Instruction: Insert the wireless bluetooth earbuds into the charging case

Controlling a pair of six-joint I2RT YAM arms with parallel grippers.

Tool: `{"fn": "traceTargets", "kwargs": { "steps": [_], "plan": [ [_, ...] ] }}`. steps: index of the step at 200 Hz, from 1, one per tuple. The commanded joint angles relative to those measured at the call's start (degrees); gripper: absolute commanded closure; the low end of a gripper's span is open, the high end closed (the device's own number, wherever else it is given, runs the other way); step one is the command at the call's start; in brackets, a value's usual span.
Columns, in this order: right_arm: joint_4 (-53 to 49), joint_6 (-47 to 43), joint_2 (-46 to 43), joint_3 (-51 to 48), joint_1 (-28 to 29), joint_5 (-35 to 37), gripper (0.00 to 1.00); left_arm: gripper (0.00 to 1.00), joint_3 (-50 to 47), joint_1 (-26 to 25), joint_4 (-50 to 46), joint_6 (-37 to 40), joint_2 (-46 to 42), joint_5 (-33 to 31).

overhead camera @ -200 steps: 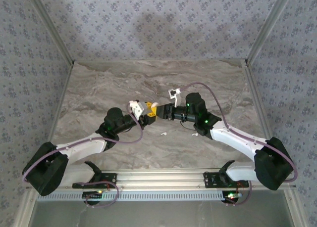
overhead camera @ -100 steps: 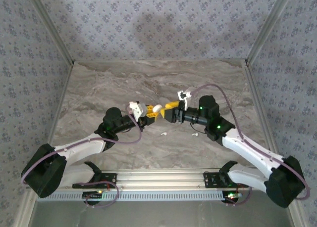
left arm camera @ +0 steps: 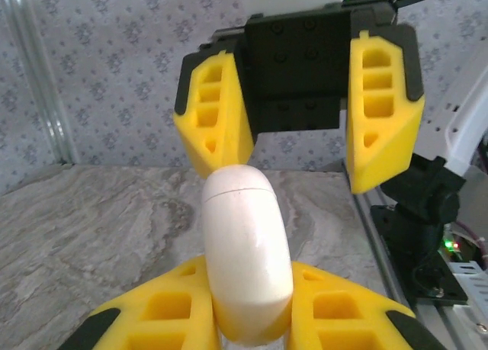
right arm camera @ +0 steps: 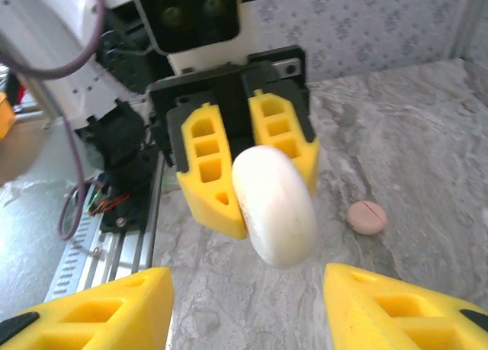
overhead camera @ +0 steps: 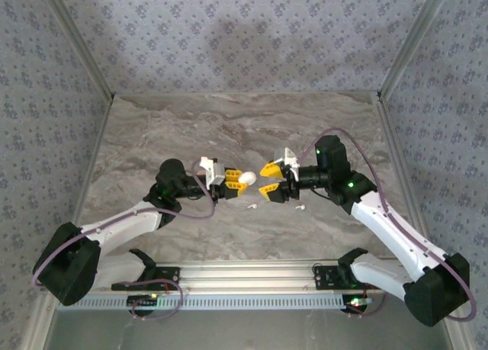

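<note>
One charging case (overhead camera: 245,179) is sitting in the left claw (overhead camera: 233,181). Two earbuds (overhead camera: 250,207) are lying low, one by that claw's tips, the other earbud (overhead camera: 300,208) by the right claw (overhead camera: 268,181). One pink disc (right arm camera: 367,217) is lying beside the left claw.

Rear overhead — opposed wrist close-ups, seemingly sharing case (left arm camera: 245,258)

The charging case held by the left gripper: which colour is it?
White charging case; the left wrist view shows it best.

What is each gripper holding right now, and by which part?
The left gripper is shut on the white charging case, pinching one end; the rest sticks out. The right gripper is open, holding nothing.
</note>
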Motion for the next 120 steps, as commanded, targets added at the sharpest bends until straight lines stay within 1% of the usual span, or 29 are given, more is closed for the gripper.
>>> {"fn": "traceTargets", "kwargs": {
  "steps": [1, 19, 63, 94, 120],
  "plan": [
    [-4.2, -8.0, 2.3, 2.9, 0.2, -5.2, 0.45, 0.83, 2.1, 0.2, -0.4, 0.2, -0.7, 4.9],
    [-6.0, -9.0, 4.7, 5.1, 0.3, -7.2, 0.47, 0.83, 2.4, 0.2, -0.6, 0.2, -0.9, 5.5],
    [-6.0, -9.7, 8.8, 7.7, 0.7, -10.5, 0.53, 0.83, 2.4, 0.2, -0.8, 0.4, -1.6, 5.9],
    [-6.8, -11.0, 10.4, 9.1, 0.9, -12.3, 0.62, 0.83, 2.3, 0.1, -1.4, 0.6, -2.3, 5.4],
    [-7.7, -11.7, 11.4, 9.6, 1.5, -12.7, 0.67, 0.83, 2.5, 0.2, -1.4, 0.5, -2.5, 5.1]
  ]
}}
